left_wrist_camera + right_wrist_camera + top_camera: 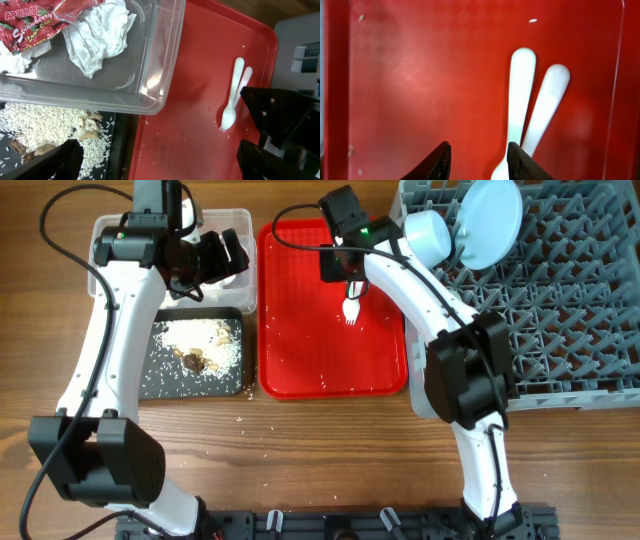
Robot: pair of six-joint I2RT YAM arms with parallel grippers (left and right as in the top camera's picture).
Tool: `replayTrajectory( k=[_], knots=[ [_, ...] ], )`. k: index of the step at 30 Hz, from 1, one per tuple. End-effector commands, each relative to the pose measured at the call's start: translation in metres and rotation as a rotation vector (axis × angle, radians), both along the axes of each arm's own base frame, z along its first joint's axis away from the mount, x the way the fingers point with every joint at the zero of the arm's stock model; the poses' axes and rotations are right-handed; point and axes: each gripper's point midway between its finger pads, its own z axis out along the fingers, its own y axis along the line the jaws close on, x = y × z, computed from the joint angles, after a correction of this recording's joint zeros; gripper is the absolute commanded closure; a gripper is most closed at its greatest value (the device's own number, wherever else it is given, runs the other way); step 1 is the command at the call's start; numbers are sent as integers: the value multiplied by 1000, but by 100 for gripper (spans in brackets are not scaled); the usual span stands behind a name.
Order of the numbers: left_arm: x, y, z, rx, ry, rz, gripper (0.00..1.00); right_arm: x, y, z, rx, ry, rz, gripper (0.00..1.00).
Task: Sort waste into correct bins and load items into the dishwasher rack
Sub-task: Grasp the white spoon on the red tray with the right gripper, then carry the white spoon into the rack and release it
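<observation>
Two bins are being counted: one clear tub (150,75) and one black tub (150,380). One red tray (330,370) and one grey rack (570,310) are being seen beside them. In the rack, one pale blue plate (492,220) and one bowl (430,235) are being shown. Two white utensils are being counted on the tray, one fork (234,90) and one spoon (246,75). In the clear tub, two crumpled napkins (100,35) and one red wrapper (35,22) are being counted. One heap of rice (35,127) is being seen in the black tub, with a few brown lumps (90,135) whose exact number cannot be told.
</observation>
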Motion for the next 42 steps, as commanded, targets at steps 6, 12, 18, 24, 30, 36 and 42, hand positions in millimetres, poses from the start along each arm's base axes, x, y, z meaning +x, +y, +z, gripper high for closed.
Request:
replayTrajectory(
  k=[6,12,18,24,30,36,42],
  knots=[
    [1,2,6,7,-18,1,0,9,-24,-67,-47,77,-101,62],
    [1,2,6,7,-18,1,0,-5,-21,-93,-25,169,-93,63],
    [1,2,6,7,-18,1,0,-71,-18,-99,17,461,-78,68],
    [1,2,6,7,-18,1,0,-73,-22,-100,2,469,-85,73],
    [1,2,6,7,-18,1,0,-75,-23,-100,-1,480,-92,83],
    [1,2,6,7,-18,1,0,-86,-19,-98,21,528,-58,83],
    [1,2,6,7,-18,1,0,-93,-18,-91,29,551,-32,96]
  ],
)
